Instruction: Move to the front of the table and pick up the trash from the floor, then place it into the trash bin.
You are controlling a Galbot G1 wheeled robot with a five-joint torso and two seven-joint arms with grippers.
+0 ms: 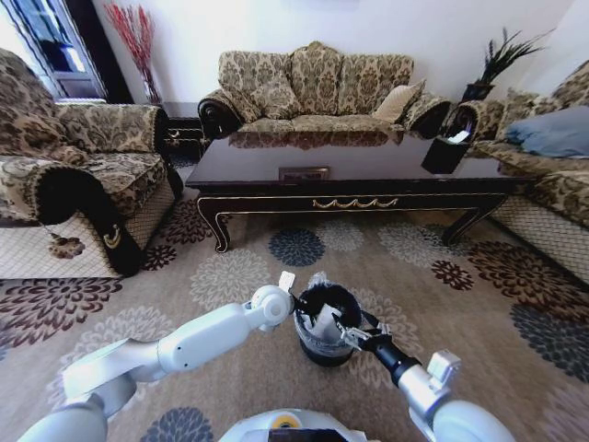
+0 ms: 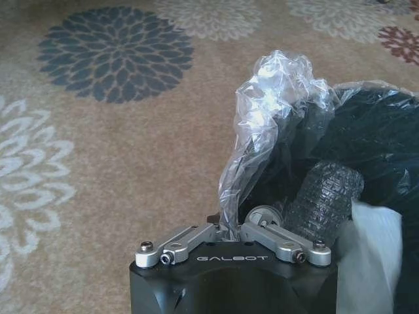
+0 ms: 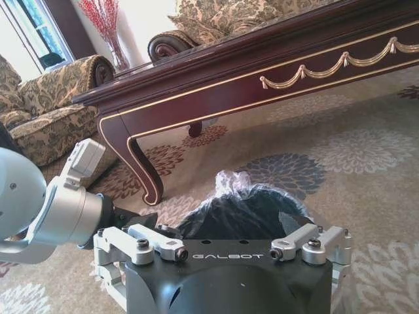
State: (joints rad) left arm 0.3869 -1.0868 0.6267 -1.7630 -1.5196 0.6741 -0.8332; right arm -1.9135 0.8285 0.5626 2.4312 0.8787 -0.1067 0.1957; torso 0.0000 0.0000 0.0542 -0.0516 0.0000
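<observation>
Arms reach forward from the robot, meeting over the trash bin point(image 1: 324, 324), a small black bucket standing on the floor point(image 1: 230, 276) in front of the robot. The left gripper point(image 2: 234, 229) has its fingers pinched shut on the bin's thin plastic liner point(image 2: 275, 111) at the rim. The right gripper point(image 1: 348, 333) hovers at the bin's mouth with its jaws spread apart, nothing between them. White crumpled trash point(image 1: 324, 322) lies inside the bin.

Risk, as I judge it: the liner is flimsy, so any pull by the left arm could tear it or drag it out, or even tip the light bin and spill the trash back onto the patterned carpet. The two grippers sit very near each other and could collide.

Beyond stands the table point(image 1: 350, 175), dark and glossy.
</observation>
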